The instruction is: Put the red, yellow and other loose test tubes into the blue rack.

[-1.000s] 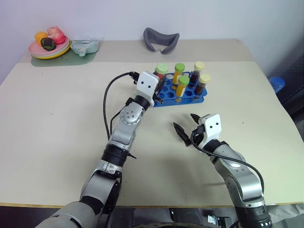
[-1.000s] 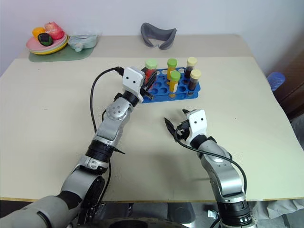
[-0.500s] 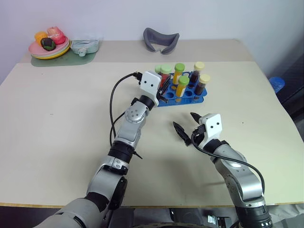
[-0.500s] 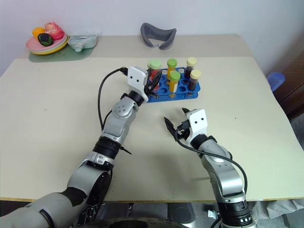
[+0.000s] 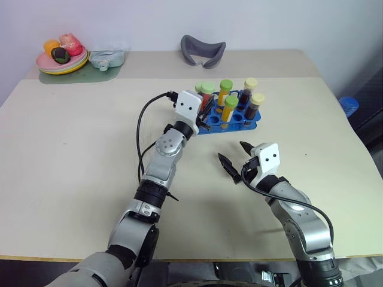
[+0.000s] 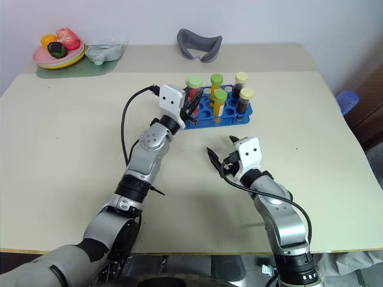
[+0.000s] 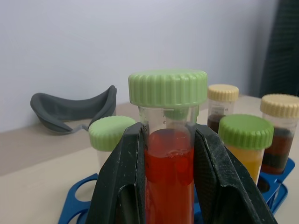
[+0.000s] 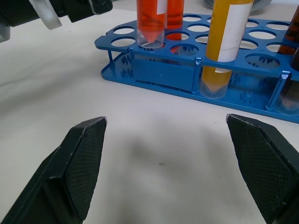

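Here the left wrist view gives what the head views cannot: the left pincer [image 7: 168, 186] is clamped on a red tube [image 7: 168, 172] with a green cap, one black finger [image 7: 122, 186] on each side of the glass. The tube stands upright, with the caps of the other tubes close behind it. From the right wrist view, the red tube's rounded tip sits at the mouth of a hole at the near left corner of the blue rack [image 8: 163, 74]; how far in it goes is hard to tell. A second red tube [image 8: 174, 18] stands just behind it, and an orange tube [image 8: 224, 46] is seated in the rack's front row, reaching its floor.

From the head, the plate of fruit [image 5: 63, 57] sits at the far left corner of the counter [image 5: 72, 155] on a green mat, with a pale green item [image 5: 106, 58] beside it that is too small to make out. A grey curved band [image 5: 203, 49] lies at the far middle edge. The rack stands right of centre, holding green-capped and cream-capped tubes; the two cream-capped ones [image 5: 251, 95] hold dark liquid. The right pincer [image 5: 234, 157] hangs near the rack's front, its fingers wide apart and holding nothing.

The counter is pale beige against a plain light wall. A blue thing [image 5: 348, 106] shows past the right edge, cut off.
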Robot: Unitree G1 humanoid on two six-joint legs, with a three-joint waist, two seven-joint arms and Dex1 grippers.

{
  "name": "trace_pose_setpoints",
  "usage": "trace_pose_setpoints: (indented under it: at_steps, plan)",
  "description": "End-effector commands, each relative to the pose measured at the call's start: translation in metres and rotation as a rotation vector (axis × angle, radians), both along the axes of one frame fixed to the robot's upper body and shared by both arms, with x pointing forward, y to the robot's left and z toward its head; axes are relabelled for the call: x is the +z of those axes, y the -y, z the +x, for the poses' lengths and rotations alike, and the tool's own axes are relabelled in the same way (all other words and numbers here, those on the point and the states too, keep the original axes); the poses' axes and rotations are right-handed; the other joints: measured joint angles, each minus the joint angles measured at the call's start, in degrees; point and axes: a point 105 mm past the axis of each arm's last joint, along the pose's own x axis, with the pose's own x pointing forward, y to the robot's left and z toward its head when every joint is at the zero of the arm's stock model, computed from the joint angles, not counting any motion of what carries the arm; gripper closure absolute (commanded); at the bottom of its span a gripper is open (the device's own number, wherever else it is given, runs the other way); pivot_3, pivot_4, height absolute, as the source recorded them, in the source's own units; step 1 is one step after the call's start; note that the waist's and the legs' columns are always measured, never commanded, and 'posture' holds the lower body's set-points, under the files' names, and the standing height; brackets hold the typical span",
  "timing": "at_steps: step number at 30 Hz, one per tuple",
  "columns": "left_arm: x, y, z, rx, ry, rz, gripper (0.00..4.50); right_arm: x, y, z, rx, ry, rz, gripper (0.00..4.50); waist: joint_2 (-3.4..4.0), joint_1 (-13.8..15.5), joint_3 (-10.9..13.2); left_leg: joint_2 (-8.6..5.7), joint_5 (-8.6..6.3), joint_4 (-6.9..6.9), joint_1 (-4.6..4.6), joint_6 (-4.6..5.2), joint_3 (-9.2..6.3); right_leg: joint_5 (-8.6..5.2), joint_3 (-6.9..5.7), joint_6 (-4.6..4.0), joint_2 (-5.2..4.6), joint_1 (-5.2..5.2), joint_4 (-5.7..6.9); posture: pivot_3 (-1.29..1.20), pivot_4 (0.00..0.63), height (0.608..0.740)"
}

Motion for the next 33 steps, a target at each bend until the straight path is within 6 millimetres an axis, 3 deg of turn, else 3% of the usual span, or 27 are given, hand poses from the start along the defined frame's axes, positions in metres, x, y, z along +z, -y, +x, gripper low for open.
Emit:
trace_pose_setpoints:
  at_steps: [1,21,28,29,33]
  plan:
    - [0.007,0.003,-0.004,-0.011,0.034,0.003,3.72,0.008,0.0,0.001,0.005,0.033,0.009,0.29,0.0,0.0,0.0,0.0,0.0,0.0,0.0,0.0,0.0,0.0,0.0,0.0,0.0,0.0,0.0,0.0,0.15,0.74]
    - [0.002,0.009,-0.001,-0.036,0.016,-0.038,3.72,0.008,0.0,0.001,0.005,0.037,0.0,0.29,0.0,0.0,0.0,0.0,0.0,0.0,0.01,0.0,-0.01,0.0,-0.01,0.0,0.0,0.03,-0.02,0.0,0.15,0.74]
    - [0.011,0.002,-0.005,-0.056,0.03,-0.063,0.27,0.018,0.001,0.003,-0.013,0.079,0.012,0.29,0.0,0.0,0.0,0.0,0.0,-0.01,0.01,0.0,-0.01,0.0,-0.01,0.0,0.0,0.02,-0.02,0.0,0.15,0.74]
    - [0.014,0.0,-0.007,-0.066,0.036,-0.067,0.03,0.021,0.003,0.004,-0.018,0.086,0.013,0.29,0.0,0.0,0.0,0.0,0.0,-0.01,0.01,0.0,-0.01,0.0,-0.01,0.0,0.0,0.02,-0.02,0.0,0.15,0.74]
    - [0.02,-0.017,-0.02,-0.083,0.042,-0.102,0.03,0.034,0.013,0.007,-0.013,0.117,0.005,0.29,0.01,0.0,0.0,0.0,0.0,-0.01,0.01,0.0,-0.01,0.0,-0.01,0.0,0.0,0.03,-0.02,0.0,0.15,0.74]
